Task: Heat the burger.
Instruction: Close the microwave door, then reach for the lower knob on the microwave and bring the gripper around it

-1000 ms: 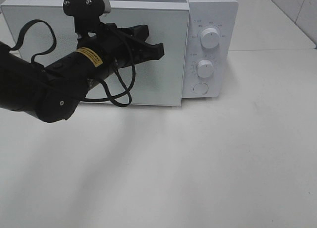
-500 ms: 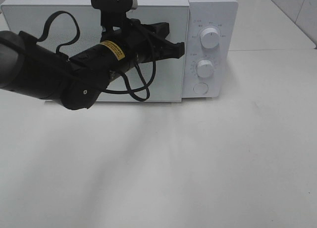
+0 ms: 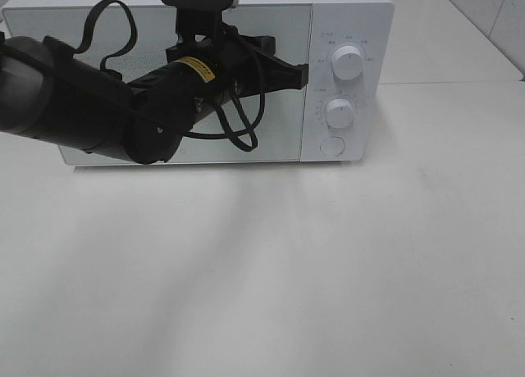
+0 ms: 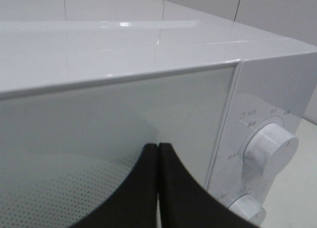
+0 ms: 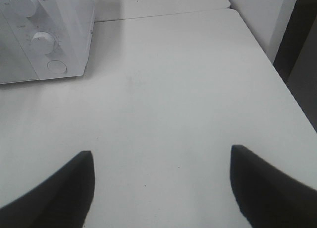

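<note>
Since a second ago the door (image 3: 283, 127) of the microwave (image 3: 349, 16) has been swung fully shut, and the left gripper (image 3: 300, 74) has been carried rightward to the door's right edge, level with the upper knob (image 3: 348, 63).

Only in the high view is the left arm seen whole, stretched across the door front. The right gripper (image 5: 159, 151) is not shown there. It is seen only in its own wrist view, over bare table (image 5: 163, 89) with the microwave's panel well away. The dotted mesh of the door glass is seen only in the left wrist view.

The left gripper's jaws are pressed together with nothing between them. Its fingers (image 4: 176, 188) are held at the door glass, but contact cannot be confirmed. The right gripper's jaws are spread wide and nothing is held or touched.

One microwave is counted, with two knobs, the lower (image 3: 339, 113) under the upper, and one round button (image 3: 331, 146) below them.

No view shows the burger, so its place cannot be told.
</note>
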{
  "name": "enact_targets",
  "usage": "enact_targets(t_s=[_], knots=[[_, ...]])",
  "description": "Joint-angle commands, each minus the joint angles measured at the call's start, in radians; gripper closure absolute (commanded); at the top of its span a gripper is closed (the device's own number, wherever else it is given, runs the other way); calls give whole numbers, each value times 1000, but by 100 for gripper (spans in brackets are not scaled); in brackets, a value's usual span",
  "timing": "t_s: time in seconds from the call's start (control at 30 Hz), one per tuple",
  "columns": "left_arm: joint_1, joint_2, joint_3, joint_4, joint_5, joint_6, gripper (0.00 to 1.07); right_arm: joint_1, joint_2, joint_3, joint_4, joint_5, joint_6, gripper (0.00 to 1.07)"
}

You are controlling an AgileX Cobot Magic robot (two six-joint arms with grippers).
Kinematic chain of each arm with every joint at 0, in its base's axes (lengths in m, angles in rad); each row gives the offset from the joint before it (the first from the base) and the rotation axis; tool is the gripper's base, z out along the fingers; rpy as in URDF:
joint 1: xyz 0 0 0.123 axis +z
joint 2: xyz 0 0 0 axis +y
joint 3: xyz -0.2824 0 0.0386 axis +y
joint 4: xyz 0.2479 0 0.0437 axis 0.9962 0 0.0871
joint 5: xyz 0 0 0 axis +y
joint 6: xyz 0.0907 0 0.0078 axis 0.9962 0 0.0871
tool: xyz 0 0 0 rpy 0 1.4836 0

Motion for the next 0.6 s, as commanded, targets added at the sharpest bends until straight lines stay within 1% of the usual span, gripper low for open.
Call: enact_targets(t_s=[0.03,0.2,0.27,0.37,0.43,0.47,0.5,0.53,0.57,0.6], knots=[[15,5,-23,-100,-26,10,107,-5,-25,5,-2,-5,0,35],[-22,-21,-11,-100,22,15,107,-5,-25,5,-2,-5,0,35],[-55,-75,39,-100,91,32,107,-5,-25,5,-2,-5,0,35],[-60,-89,54,-99,110,37,107,-5,-25,5,-2,-5,0,35],[-72,-147,118,-99,181,37,107,-5,-25,5,-2,-5,0,35],[-72,-147,118,-99,181,37,107,-5,-25,5,-2,-5,0,35],[-74,-186,157,-98,245,37,107,-5,-25,5,-2,-5,0,35],[-74,-227,196,-92,319,37,104,-5,-25,5,-2,-5,0,35],[-74,-227,196,-92,319,37,104,-5,-25,5,-2,-5,0,35],[-74,-242,210,-91,358,37,94,-5,-25,5,-2,-5,0,35]])
